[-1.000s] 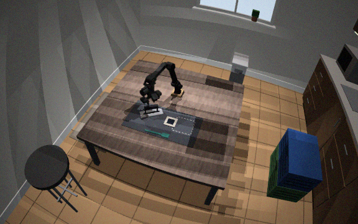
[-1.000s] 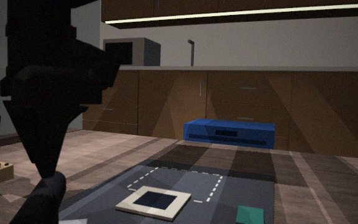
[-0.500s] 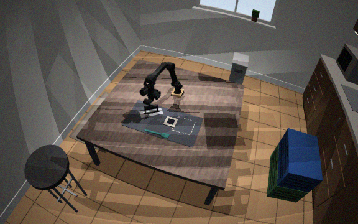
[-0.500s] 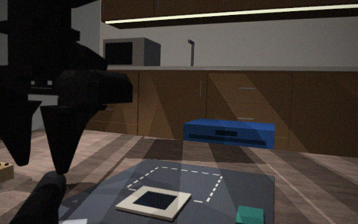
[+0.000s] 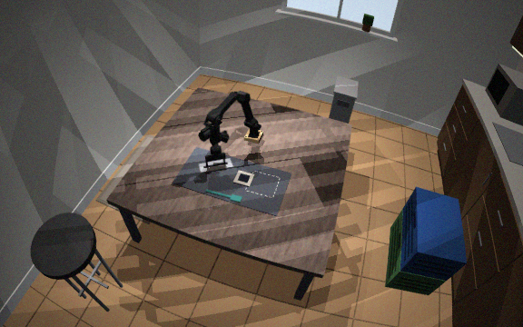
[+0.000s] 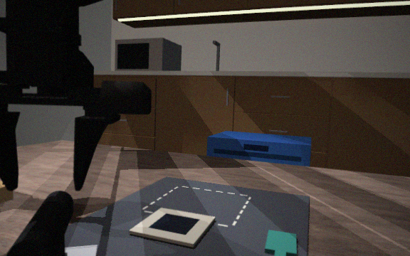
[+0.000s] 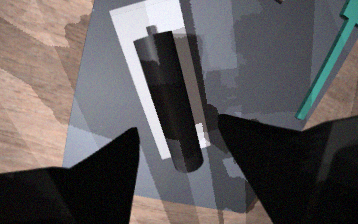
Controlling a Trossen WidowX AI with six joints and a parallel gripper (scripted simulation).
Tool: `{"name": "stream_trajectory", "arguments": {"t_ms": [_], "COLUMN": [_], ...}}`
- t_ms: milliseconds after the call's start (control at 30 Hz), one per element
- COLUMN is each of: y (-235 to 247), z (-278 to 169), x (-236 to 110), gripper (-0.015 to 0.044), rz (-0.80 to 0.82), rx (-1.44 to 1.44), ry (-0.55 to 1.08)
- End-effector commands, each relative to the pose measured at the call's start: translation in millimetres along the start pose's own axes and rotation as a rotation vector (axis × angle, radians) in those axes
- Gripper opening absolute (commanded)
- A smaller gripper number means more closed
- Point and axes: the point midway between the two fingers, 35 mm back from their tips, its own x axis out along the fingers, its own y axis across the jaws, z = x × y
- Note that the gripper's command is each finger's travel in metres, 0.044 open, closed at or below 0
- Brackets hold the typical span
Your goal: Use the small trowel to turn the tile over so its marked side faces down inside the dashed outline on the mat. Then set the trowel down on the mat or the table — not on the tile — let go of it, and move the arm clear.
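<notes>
Left of the middle of the wooden table [image 5: 261, 218], a black parallel-jaw gripper [image 7: 179, 132] hangs open and empty above the trowel's dark cylindrical handle [image 7: 169, 100], fixed over its white flat blade on the grey mat [image 5: 261, 202]. A square cream tile [image 6: 173, 226] with its dark marked face up lies on one corner of the dashed outline [image 6: 205, 200]. A teal flat tool [image 5: 223, 195] rests along the mat's near edge, apart from the tile.

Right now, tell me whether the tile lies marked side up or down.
Up: the tile shows its dark square in a pale frame on top, flat on the mat.
</notes>
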Motion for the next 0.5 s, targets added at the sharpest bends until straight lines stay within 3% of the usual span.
{"name": "stream_trajectory", "arguments": {"t_ms": [0, 467], "y": [0.0, -0.3], "z": [0.1, -0.1], "x": [0.3, 10.9], "gripper": [0.027, 0.027], "rz": [0.002, 0.002], "rx": [-0.136, -0.139], "ry": [-0.002, -0.003]}}
